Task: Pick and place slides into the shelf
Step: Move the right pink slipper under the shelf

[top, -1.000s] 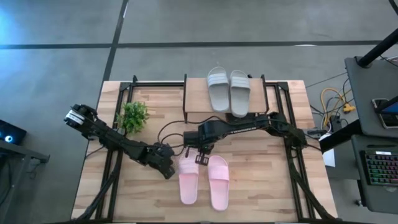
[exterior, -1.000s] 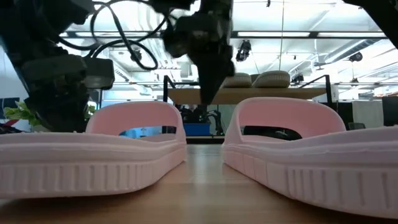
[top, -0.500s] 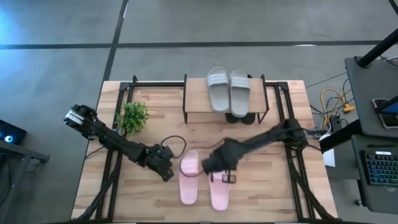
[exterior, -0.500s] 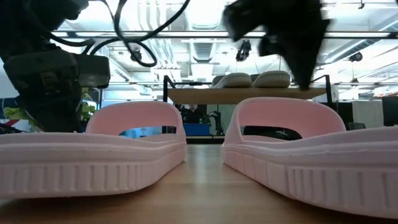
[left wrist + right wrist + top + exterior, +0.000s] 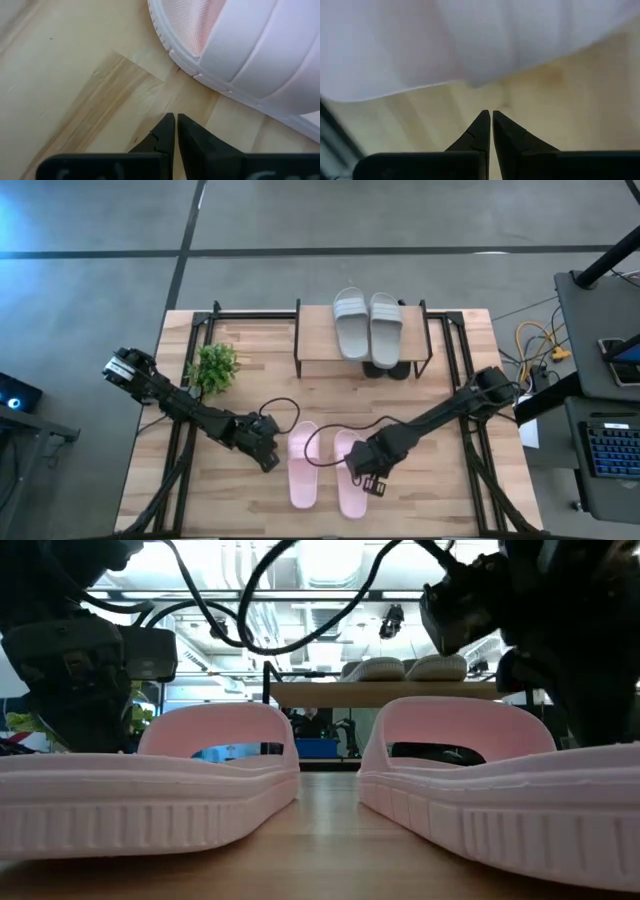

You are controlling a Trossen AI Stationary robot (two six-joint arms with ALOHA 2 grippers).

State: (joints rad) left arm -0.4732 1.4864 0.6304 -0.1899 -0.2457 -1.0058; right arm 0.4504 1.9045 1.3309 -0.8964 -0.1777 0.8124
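Topping the shelf (image 5: 315,342), grey slides (image 5: 367,324).

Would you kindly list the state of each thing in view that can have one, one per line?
Left gripper: shut, empty, low beside the left pink slide.
Right gripper: shut, empty, at the outer edge of the right pink slide.
Pink slides: flat on the table, side by side, ungrasped.
Grey slides: paired on top of the shelf.
Black slides: under the shelf, mostly hidden.
Plant: upright.
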